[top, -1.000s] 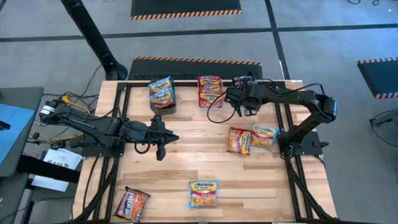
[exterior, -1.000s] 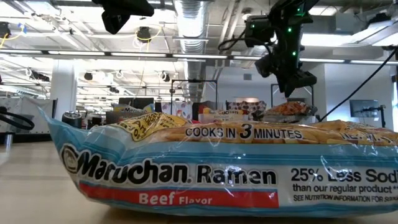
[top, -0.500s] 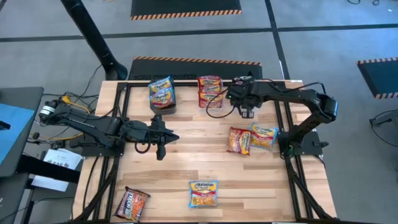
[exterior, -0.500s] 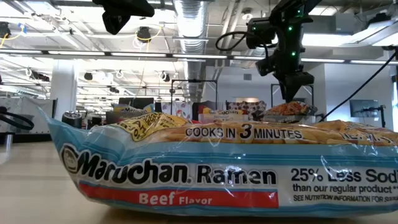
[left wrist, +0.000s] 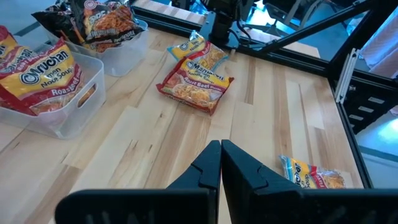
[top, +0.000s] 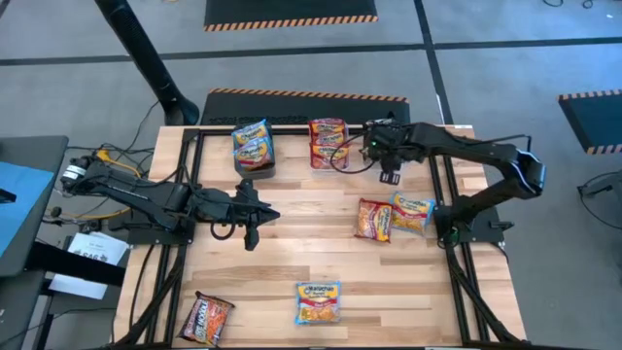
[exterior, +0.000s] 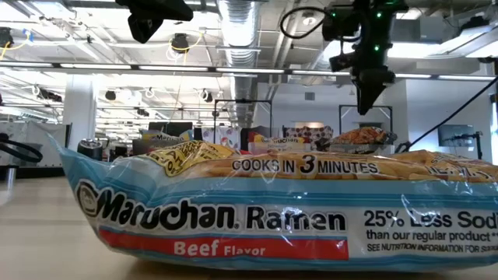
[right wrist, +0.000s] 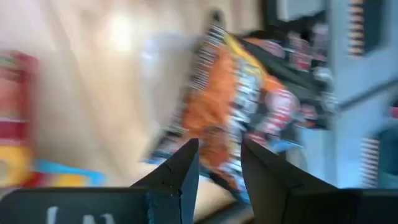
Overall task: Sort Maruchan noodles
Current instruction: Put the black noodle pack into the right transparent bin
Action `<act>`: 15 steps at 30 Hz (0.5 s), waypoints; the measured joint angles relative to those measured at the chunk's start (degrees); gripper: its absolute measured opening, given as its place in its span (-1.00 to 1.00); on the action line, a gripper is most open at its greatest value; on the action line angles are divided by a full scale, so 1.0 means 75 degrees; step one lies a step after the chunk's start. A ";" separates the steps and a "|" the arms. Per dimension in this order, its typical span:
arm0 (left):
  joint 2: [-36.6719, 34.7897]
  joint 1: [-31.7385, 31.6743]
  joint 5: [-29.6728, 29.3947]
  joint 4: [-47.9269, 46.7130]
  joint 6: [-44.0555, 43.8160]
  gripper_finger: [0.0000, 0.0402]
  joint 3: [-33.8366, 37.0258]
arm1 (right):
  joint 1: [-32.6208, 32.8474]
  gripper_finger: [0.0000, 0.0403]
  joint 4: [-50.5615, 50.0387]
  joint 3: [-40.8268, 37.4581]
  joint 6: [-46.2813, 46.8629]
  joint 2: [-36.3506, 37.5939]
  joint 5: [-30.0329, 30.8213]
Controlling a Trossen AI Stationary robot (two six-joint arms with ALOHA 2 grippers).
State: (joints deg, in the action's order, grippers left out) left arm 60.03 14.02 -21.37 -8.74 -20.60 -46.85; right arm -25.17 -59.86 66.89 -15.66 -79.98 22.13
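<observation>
Maruchan packets lie flat on the table: a red one (top: 373, 219) and a blue/yellow one (top: 414, 212) side by side at the right, a blue/yellow one (top: 318, 301) at the near edge, which fills the low view (exterior: 257, 210), and a black one (top: 205, 317) at the near left. Further blue/yellow packets (top: 253, 146) and red packets (top: 328, 142) sit in bins at the far edge. My right gripper (top: 391, 178) hangs open and empty above the table, beside the red bin, and its wrist view shows a blurred black/orange packet (right wrist: 242, 106). My left gripper (top: 272, 214) waits shut at mid-left.
In the left wrist view, a clear bin of red packets (left wrist: 43, 81) and one of black packets (left wrist: 106, 25) stand along the far edge. Dark frame rails (top: 190, 185) run down both sides of the table. Bare wood (top: 311, 243) lies between the arms.
My right gripper has stayed beside the red bin, and has risen in the low view. Its arm has swung out to the right. The packets and my left arm have stayed where they were.
</observation>
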 joint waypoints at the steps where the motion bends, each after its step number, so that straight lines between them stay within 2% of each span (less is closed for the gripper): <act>1: 0.0000 0.0000 0.0000 0.0003 -0.0003 -1.00 0.0000 | -0.0035 -0.30 -0.0023 0.0000 0.0152 0.0030 -0.0232; 7: 0.0000 0.0000 0.0002 0.0001 -0.0109 -1.00 0.0000 | -0.0489 -0.30 -0.0274 -0.0003 0.0832 -0.0278 -0.1330; 11: 0.0000 0.0000 0.0003 -0.0003 -0.0149 -1.00 0.0000 | -0.0716 -0.31 -0.0274 -0.0006 0.0981 -0.0630 -0.1263; 15: 0.0000 0.0000 0.0000 -0.0145 -0.0146 -1.00 0.0000 | -0.0985 -0.35 -0.0346 -0.0012 0.1029 -0.0859 -0.1573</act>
State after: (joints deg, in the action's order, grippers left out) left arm 60.03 14.02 -21.37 -9.83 -21.69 -46.85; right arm -32.56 -62.45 66.81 -7.94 -86.43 10.33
